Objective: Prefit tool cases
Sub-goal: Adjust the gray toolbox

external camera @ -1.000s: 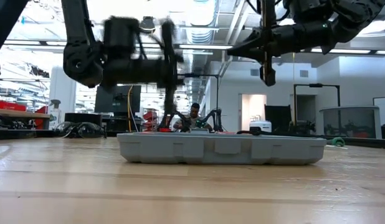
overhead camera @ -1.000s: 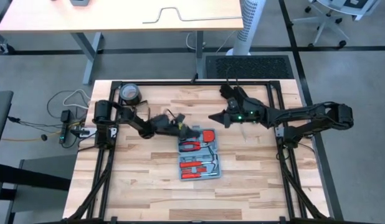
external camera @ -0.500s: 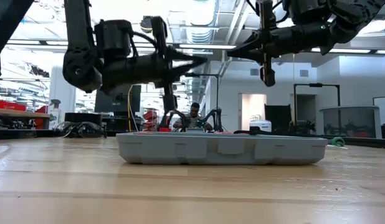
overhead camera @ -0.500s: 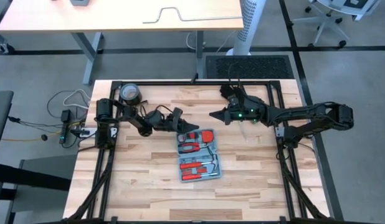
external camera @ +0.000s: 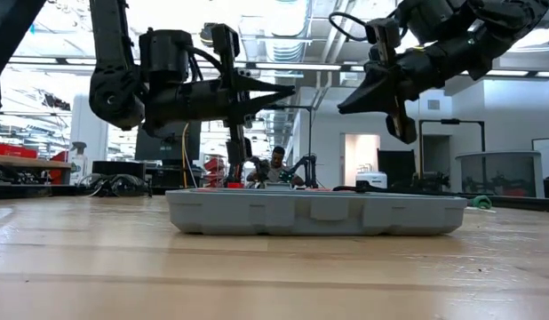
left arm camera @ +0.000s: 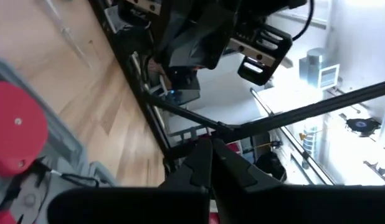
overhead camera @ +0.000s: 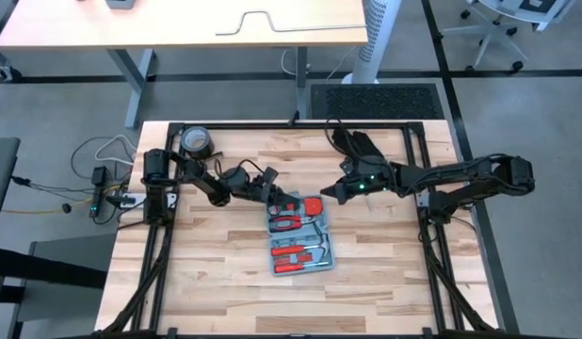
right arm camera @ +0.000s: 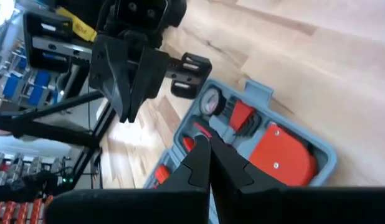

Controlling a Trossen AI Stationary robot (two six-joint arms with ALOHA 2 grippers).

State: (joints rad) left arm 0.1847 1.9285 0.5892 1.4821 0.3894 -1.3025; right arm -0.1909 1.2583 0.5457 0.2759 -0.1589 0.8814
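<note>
Since 0.5 s ago: right gripper swung down and in toward case's far end, off its earlier spot nearer table's far edge; left gripper barely shifted.

Tool case open and flat near table centre, long axis running from far edge toward near edge, red tools seated in slots.

Left gripper poised over far left corner of case, fingers closed, holding nothing. Right gripper just off far right corner, tips drawn together in its wrist view, nothing visibly gripped.

Both tips above case in low view, not touching. Left nearer by a little. Case lies below and nearward of both; next move likely downward.
</note>
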